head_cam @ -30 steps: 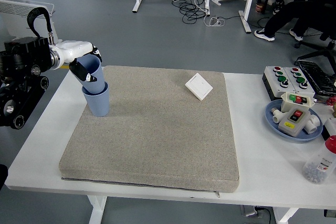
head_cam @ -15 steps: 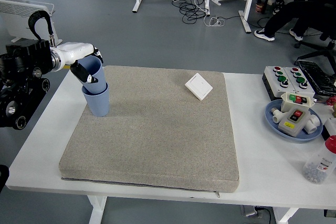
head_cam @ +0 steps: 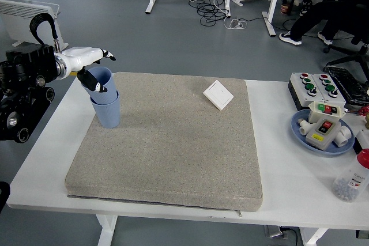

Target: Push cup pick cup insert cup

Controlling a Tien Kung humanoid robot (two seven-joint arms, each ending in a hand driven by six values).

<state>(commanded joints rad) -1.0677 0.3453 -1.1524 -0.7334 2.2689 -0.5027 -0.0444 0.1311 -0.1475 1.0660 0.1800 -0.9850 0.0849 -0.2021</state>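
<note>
A grey floor is stretching out behind the white table [head_cam: 46,159], with cables trailing between desk legs at the far side and a white heater sitting far left. A seated person's legs [head_cam: 308,18] are showing at the far right. A grey mat [head_cam: 173,142] is covering most of the table. At its far left corner a blue cup [head_cam: 106,109] is standing upright, and a second blue cup [head_cam: 99,81] is sitting tilted in its mouth, partly nested. The left hand [head_cam: 86,64] is reaching in from the left at that upper cup; one fingertip is pointing out past the rim and a thumb is lying against the cup's near wall, though I cannot tell whether they are gripping it. A white switch plate [head_cam: 218,94] is lying far on the mat. At right, a button box [head_cam: 318,87] with red and green buttons, a blue plate [head_cam: 300,128] holding a small switch unit, and a bottle [head_cam: 351,180] are sitting; the labels are too small to read.
</note>
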